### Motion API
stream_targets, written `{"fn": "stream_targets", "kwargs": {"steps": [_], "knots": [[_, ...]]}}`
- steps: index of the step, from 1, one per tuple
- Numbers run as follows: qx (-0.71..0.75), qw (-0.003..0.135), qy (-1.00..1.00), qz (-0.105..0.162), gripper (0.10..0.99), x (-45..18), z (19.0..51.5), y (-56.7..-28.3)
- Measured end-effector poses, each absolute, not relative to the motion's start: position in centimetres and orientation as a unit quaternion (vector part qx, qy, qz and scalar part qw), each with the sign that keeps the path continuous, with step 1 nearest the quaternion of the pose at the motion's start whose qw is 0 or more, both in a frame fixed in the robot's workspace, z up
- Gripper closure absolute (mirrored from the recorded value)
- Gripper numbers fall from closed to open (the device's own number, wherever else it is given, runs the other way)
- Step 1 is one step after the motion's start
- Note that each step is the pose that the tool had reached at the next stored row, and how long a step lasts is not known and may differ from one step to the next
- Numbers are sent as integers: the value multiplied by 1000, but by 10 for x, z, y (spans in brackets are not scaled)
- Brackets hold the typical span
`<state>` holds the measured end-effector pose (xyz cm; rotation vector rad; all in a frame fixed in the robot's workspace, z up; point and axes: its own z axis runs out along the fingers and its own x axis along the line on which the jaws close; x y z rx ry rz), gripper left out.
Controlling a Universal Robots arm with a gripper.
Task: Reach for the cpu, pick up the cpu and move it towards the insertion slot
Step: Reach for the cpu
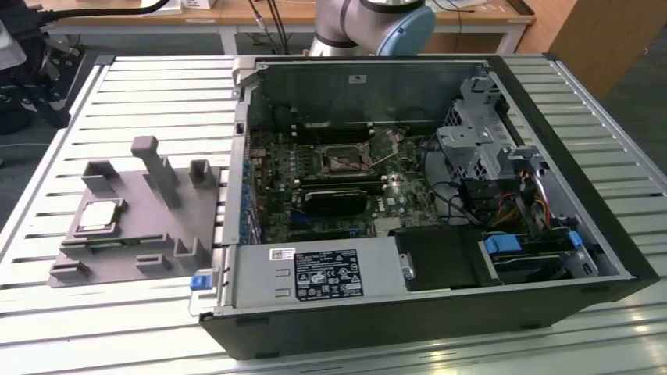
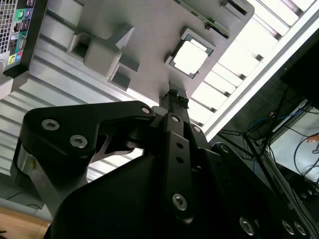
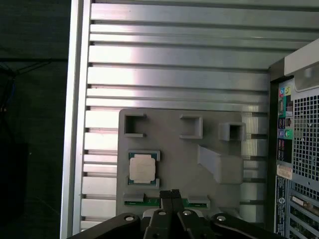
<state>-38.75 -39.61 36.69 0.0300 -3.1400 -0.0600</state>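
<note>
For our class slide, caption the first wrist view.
Gripper poised near the cpu, which lies in the grey fixture.

Arm (image 1: 367, 23) cut off at exterior view's top, memory stick (image 3: 133, 202) partly behind pincer (image 3: 172, 192)

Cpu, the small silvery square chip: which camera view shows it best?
The first wrist view: the small silvery-white square cpu lies face-on in the grey plastic fixture. Second wrist view: slanted, glare-washed. Exterior view: small, oblique.

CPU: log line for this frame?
phase: reach | cpu: in grey fixture, not held | gripper: clear of cpu, jaws shut, empty | insertion slot: on motherboard inside case
</note>
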Motion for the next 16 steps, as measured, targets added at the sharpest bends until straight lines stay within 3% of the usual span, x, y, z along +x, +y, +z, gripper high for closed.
{"fn": "stream_targets", "kwargs": {"steps": [16], "knots": [[10, 0, -1000, -19, 980, -412, 360, -400]]}}
